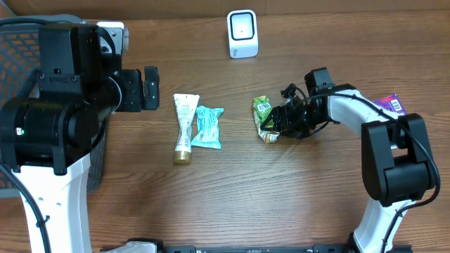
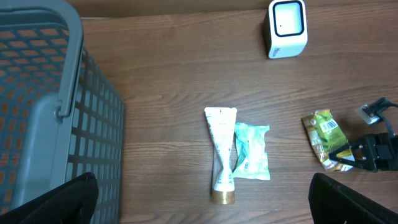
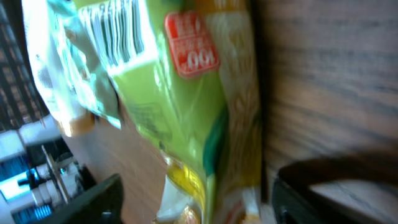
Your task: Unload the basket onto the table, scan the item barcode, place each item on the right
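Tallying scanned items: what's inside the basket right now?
The left wrist view shows only bare mesh inside the basket; no items visible. Its far part runs out of frame, and overhead the left arm covers most of it.

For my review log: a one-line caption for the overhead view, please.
Right gripper at the green packet near the scanner; tube and teal packet lie mid-table; left gripper open beside the basket.
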Action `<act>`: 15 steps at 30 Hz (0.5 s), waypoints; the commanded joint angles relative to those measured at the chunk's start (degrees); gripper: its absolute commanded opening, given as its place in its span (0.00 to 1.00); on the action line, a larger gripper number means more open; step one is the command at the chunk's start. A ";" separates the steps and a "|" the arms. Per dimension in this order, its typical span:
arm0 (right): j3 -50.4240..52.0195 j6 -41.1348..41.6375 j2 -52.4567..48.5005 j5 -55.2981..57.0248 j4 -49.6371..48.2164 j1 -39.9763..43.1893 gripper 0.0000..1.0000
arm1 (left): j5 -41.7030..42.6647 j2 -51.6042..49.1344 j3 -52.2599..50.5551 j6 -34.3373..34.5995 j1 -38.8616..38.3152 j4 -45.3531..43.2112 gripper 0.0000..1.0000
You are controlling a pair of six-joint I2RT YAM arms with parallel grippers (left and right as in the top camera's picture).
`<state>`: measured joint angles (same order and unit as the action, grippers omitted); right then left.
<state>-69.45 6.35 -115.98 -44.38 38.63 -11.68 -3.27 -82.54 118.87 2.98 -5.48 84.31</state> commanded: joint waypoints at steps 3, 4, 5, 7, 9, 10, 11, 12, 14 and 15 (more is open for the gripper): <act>2.05 4.94 -0.22 -0.70 -2.27 -2.47 0.57 | -0.15 0.04 0.48 -0.44 0.46 -0.11 1.00; 2.05 5.84 -0.22 -0.70 -2.56 -2.51 0.48 | -0.15 0.04 0.48 -0.44 0.46 -0.11 0.99; 2.01 6.58 -0.20 -0.70 -2.86 -2.51 0.36 | -0.15 0.04 0.48 -0.44 0.46 -0.09 1.00; 1.88 7.45 -0.20 -0.72 -3.45 -2.51 0.19 | -0.15 0.04 0.48 -0.44 0.46 -0.11 1.00; 1.05 7.45 -0.15 -0.70 -2.82 -2.49 0.11 | -0.15 0.04 0.48 -0.44 0.46 -0.09 1.00; 0.39 7.43 0.00 -0.63 -2.14 -2.51 0.10 | -0.15 0.04 0.48 -0.44 0.46 -0.11 1.00; -0.52 7.45 0.46 0.28 -1.11 -2.51 0.08 | -0.15 0.04 0.48 -0.44 0.46 -0.09 1.00; -1.25 7.45 0.96 1.53 -0.33 -2.51 0.07 | -0.15 0.04 0.48 -0.44 0.46 -0.11 1.00; -3.23 7.65 3.02 5.68 2.29 -3.06 0.04 | -0.15 0.04 0.48 -0.44 0.46 -0.09 1.00; -4.35 8.15 4.42 8.66 3.89 -3.52 0.04 | -0.15 0.04 0.48 -0.44 0.46 -0.09 1.00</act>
<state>-70.19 13.76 -115.87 -42.68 40.62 -14.20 -3.27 -82.54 118.87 2.98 -5.48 84.27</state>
